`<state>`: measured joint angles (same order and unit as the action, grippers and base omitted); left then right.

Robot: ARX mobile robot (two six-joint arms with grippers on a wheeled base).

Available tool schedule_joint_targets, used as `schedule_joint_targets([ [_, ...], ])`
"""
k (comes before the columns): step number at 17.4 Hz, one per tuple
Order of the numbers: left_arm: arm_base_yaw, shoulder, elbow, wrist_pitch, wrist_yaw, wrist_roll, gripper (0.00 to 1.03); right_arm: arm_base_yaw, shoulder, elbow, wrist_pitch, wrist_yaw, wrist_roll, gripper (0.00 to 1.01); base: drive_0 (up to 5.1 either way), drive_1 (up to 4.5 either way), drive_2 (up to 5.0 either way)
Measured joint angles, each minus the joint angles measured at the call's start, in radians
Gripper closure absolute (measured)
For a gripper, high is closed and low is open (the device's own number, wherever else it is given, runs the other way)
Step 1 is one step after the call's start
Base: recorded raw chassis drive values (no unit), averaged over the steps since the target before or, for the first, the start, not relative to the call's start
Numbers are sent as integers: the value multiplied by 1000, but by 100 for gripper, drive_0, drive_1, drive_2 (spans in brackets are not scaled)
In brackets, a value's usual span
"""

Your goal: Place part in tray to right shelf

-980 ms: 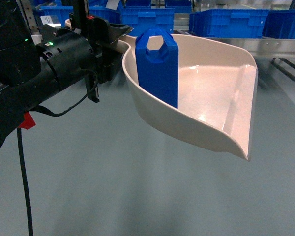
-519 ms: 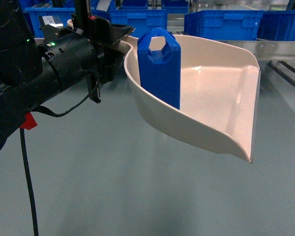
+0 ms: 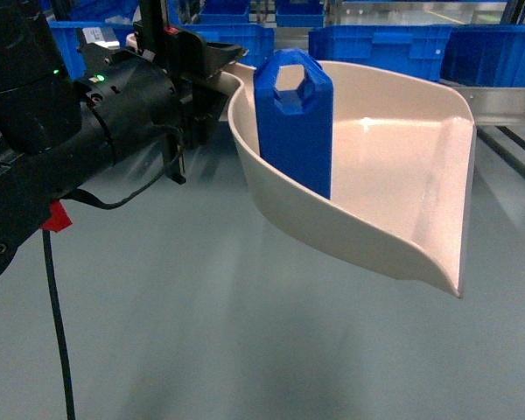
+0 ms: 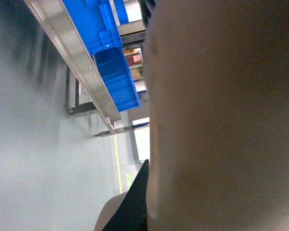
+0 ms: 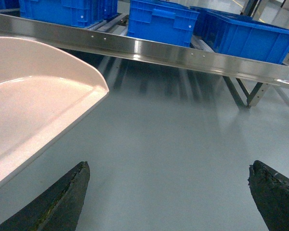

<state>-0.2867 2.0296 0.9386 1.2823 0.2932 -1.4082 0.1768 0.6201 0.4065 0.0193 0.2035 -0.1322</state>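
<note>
Beige tray (blue part upright inside) clamped in left hand; right hand wide open.

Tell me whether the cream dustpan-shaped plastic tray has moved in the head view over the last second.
Yes. The cream dustpan-shaped plastic tray moved slightly rightward, but the blue crates shifted left, so the camera may be moving.

Head view: from high on the robot, slanting down and forward, close on the tray held up just right of centre, with the shelf rail across the top. Left wrist view: rolled sideways, pressed right against the tray's pale underside, past it the same rail and blue crates. Right wrist view: low, forward and slightly down between two dark fingertips, catching the tray's front lip and the rail beyond. Shared by all three: tray, rail, crates.
</note>
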Motion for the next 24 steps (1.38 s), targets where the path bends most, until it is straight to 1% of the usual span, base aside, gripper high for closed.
schedule_joint_targets([
  [24,6,0,0,-1,-2,0,88,0,0,0,0,-2,0,3,7,409,-395],
])
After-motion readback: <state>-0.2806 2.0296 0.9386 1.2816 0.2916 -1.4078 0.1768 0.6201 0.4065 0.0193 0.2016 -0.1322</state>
